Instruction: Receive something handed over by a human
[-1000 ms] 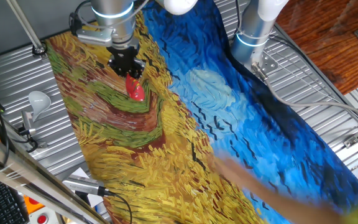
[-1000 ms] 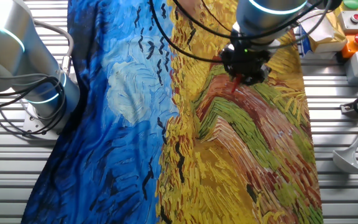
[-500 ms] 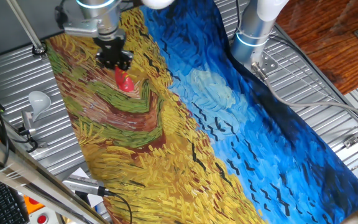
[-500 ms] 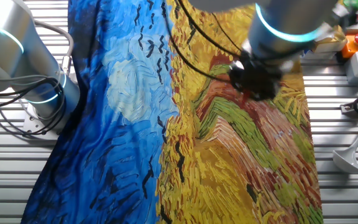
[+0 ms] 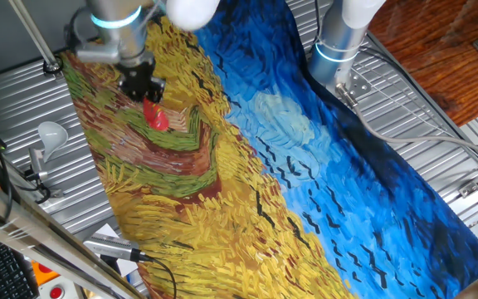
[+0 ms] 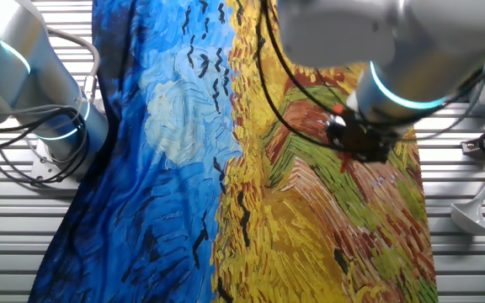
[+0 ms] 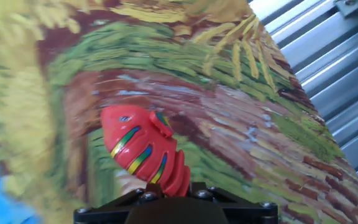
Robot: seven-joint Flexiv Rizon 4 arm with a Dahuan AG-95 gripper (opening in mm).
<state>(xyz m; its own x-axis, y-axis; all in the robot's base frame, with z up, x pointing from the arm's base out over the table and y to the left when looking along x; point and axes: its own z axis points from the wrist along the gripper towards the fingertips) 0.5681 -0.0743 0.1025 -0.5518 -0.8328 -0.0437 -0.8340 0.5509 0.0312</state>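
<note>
With the black pincer (image 5: 145,91) clamped on 1 end of the small red ribbed oval toy (image 7: 145,151) above the painted cloth-covered table (image 5: 222,191), carry it steadily, grip firm.

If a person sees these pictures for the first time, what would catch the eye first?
Probably the painted cloth covering the table, yellow and green on one side, blue on the other. Next, the small red object with coloured stripes, held in the black gripper above the yellow part. A second robot arm stands at the cloth's blue edge.
</note>
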